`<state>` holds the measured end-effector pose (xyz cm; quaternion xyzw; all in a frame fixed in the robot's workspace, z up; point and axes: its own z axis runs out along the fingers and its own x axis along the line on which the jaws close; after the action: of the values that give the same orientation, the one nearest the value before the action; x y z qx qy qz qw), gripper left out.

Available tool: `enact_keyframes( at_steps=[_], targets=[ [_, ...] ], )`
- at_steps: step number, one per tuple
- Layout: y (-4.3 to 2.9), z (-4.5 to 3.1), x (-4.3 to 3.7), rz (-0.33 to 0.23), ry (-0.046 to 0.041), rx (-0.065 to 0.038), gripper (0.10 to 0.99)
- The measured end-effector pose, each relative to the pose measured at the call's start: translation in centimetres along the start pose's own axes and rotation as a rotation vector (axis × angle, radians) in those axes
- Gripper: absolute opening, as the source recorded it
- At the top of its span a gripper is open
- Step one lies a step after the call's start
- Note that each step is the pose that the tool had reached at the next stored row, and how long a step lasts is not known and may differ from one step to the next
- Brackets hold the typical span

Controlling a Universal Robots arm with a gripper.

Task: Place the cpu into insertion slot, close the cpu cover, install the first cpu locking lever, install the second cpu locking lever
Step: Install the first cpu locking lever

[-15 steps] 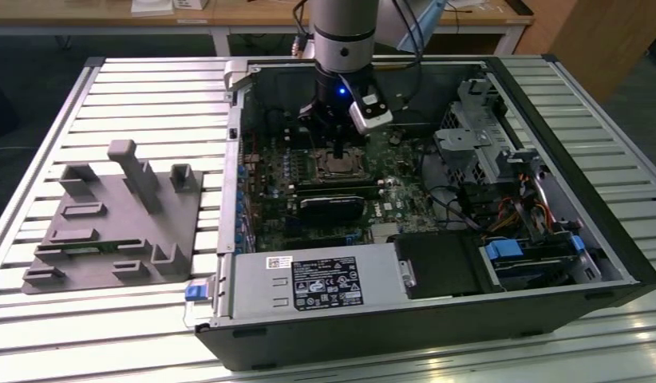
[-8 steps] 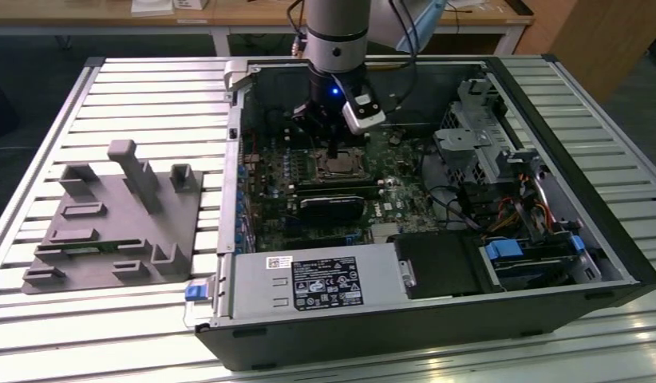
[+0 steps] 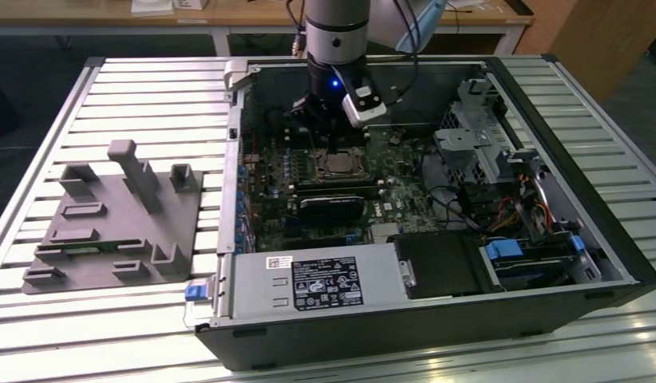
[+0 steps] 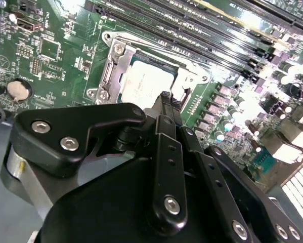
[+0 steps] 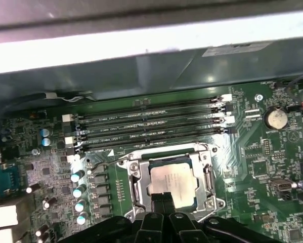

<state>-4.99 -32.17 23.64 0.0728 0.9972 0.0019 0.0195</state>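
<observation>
From my station, the small flat square cpu with its silvery-grey metal face (image 5: 174, 177) lies seated in the insertion slot, the square silver-rimmed socket (image 3: 318, 165) on the green circuit board (image 5: 252, 162). The thin silvery cpu cover with its square window (image 5: 209, 174) looks to be lying down around the chip. The black two-fingered gripper (image 5: 163, 202) hangs right over the slot. Its fingers are pressed together and I see nothing pinched between them; in the second wrist view its tip (image 4: 165, 98) overlaps the chip's border. My main worry is how tight that gap is. If the tip drifts sideways or pushes down off target, I judge it could scrape the chip's face, bend the thin frame, or strike the small parts packed around the slot. The long black memory slots (image 5: 151, 126) just beyond the slot are also close enough to snag. A thin silvery wire rod (image 5: 111, 160) runs beside the slot, but I cannot tell whether it is hooked down or free. The gripper's own body covers part of the slot in both wrist views, so the latch points there are hidden from me. I also cannot tell whether the tip is touching the metal or only hovering above it. In the exterior view the arm shadows the slot.
</observation>
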Motion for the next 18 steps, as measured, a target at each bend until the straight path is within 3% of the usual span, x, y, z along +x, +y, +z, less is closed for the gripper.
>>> enact_keyframes(
  at_steps=[7,11,18],
  targets=[
    [0.01,-1.46,-0.05,0.0,-0.0007,0.0,0.106],
    [-0.01,-1.57,0.07,0.0,-0.0027,0.0,0.106],
    [-0.22,-1.62,1.46,0.0,-0.0037,-0.004,0.106]
  ],
)
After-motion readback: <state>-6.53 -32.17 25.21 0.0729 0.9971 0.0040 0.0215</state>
